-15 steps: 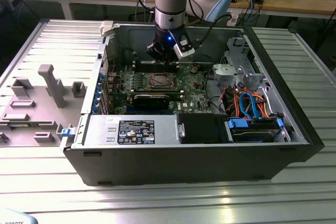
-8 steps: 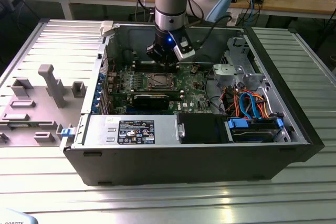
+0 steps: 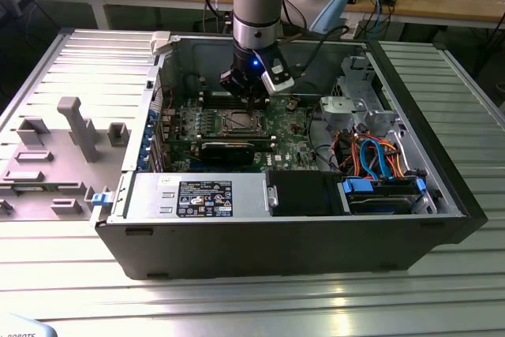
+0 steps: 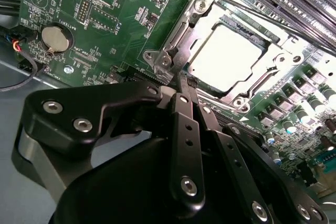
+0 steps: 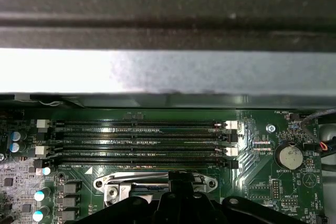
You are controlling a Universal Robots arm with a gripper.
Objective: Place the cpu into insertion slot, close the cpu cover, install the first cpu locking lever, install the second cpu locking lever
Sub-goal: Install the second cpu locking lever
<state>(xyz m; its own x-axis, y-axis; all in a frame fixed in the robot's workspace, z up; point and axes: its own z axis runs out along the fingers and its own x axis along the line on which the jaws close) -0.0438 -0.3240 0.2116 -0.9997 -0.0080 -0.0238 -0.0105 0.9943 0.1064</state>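
Green circuit board point(image 4: 131, 19); silvery cpu cover point(image 4: 181, 35) frames a pale grey cpu point(image 4: 231, 56); black gripper point(image 4: 181, 85); 4 black memory slots point(image 5: 142, 142).

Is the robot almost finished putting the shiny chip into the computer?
Partly. In the second wrist view the cpu already lies in the insertion slot, and the cpu cover looks folded down around it. The gripper is shut, its tips right at the socket's corner, apparently working a thin locking lever along the edge. Whether either lever is latched cannot be told, so the locking seems unfinished.
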